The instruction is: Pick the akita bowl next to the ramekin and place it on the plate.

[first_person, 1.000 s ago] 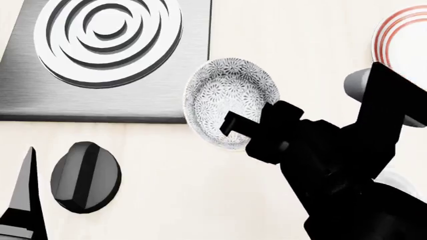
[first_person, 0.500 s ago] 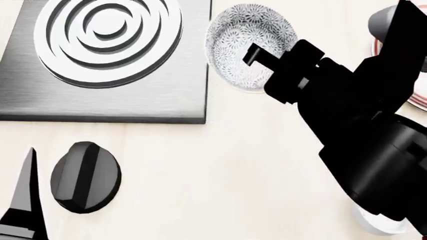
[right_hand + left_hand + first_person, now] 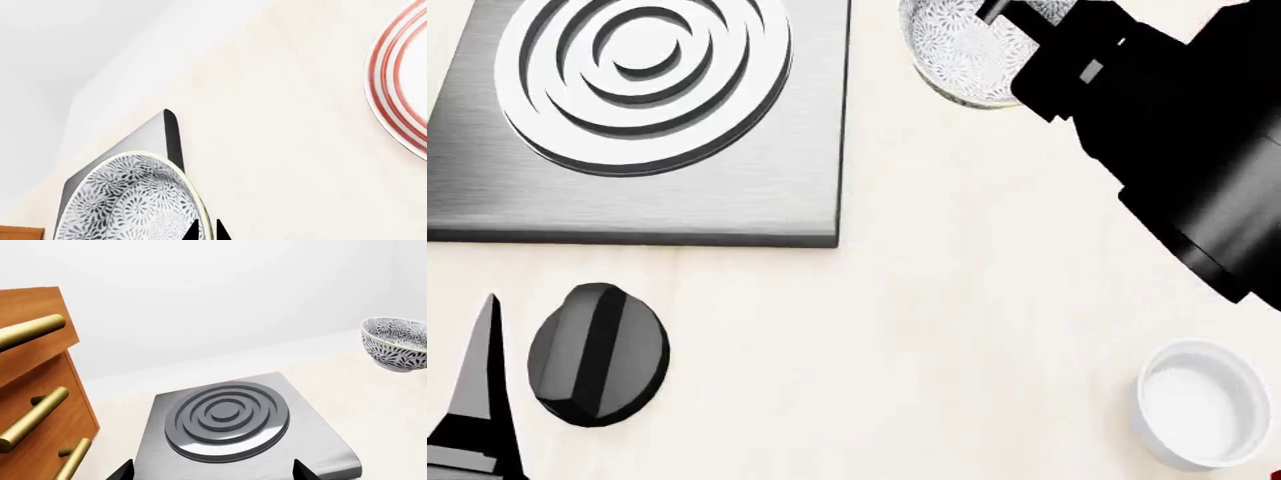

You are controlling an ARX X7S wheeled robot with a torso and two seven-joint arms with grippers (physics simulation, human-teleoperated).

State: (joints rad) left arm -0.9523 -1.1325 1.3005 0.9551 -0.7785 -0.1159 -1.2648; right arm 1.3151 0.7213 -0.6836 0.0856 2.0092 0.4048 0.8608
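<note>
Left gripper (image 3: 474, 400): only a dark finger shows at the lower left of the head view; whether it is wide or narrow cannot be told.
Knob (image 3: 598, 354): black, round, lower left, just beside that finger.
Ramekin (image 3: 1204, 404): plain white, lower right of the head view, standing on the pale counter (image 3: 934, 330).
Burner plate (image 3: 641, 120): grey square with concentric rings, upper left.
Right gripper (image 3: 994, 15): at the top edge, fingers pinched on the rim of the akita bowl (image 3: 961, 50).
Akita bowl: held off the counter, top centre-right, just right of the burner plate.
Plate (image 3: 400, 85): red-ringed, right edge of the right wrist view, apart from the bowl.
Drawers (image 3: 33, 390): wooden, brass handles, left of the left wrist view.
</note>
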